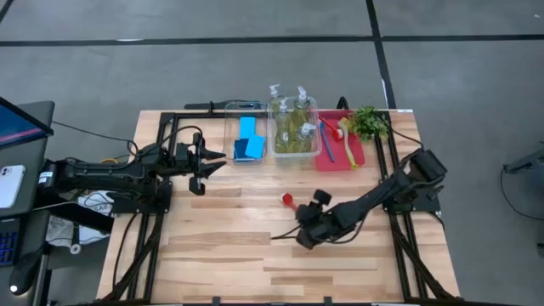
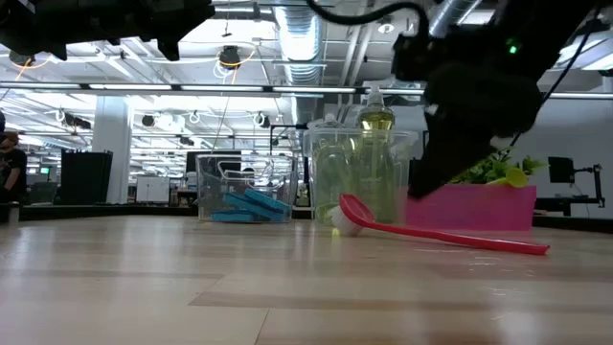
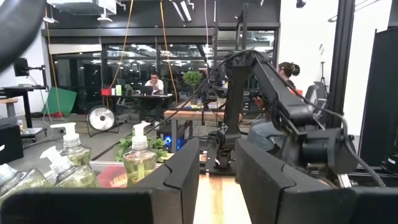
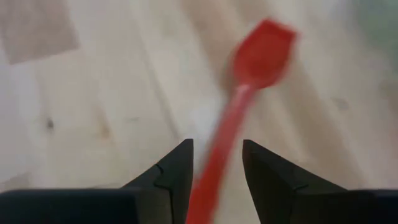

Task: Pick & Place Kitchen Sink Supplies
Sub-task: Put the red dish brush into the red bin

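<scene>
Right pincer [image 4: 217,171] hovers above red brush [image 4: 249,87] handle on desk [image 1: 221,246] — parted, not clamped yet. Left pincer [image 3: 217,180] released, idle. Risk: thin handle skids out w/ off-centre squeeze.

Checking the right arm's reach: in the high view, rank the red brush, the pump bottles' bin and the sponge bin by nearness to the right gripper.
1. Red brush, below the right gripper's fingers.
2. Pump bottles' bin, beyond it, mid-table.
3. Sponge bin, farther left.
</scene>
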{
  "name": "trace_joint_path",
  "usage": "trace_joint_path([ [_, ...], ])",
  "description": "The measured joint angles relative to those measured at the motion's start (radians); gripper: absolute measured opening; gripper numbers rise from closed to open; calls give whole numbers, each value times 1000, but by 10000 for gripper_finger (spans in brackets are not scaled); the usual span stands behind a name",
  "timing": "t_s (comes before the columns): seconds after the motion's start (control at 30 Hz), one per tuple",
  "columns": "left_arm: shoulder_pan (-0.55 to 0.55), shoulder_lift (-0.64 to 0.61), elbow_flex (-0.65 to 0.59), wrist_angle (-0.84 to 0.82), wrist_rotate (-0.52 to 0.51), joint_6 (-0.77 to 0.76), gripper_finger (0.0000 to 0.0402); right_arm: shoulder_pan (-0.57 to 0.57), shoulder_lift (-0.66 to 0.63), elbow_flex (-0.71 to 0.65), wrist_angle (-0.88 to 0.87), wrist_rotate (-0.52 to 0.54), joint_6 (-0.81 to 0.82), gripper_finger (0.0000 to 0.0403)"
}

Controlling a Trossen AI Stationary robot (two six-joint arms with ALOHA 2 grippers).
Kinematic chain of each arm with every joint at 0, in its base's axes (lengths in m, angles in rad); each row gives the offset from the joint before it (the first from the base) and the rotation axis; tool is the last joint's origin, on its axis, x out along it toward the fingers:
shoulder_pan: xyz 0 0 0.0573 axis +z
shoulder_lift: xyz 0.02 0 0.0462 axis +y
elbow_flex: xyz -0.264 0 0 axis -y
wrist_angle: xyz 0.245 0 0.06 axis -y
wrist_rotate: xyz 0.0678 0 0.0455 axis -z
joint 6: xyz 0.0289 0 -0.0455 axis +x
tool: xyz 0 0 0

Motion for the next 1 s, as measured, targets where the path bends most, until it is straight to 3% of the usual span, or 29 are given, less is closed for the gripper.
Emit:
trace_joint_path([
  [0.27, 0, 0, 0, 0, 0, 0, 104, -90, 44, 0, 50, -59, -37, 116],
  [0.47, 0, 0, 0, 0, 0, 0, 104, -153, 70, 0, 93, -216, -38, 103],
  [0.8, 0, 0, 0, 0, 0, 0, 104, -180, 225, 6, 160, -345, -125, 97],
  [1.0, 0, 0, 0, 0, 0, 0, 104, -184, 220, 3, 154, -389, -171, 69],
])
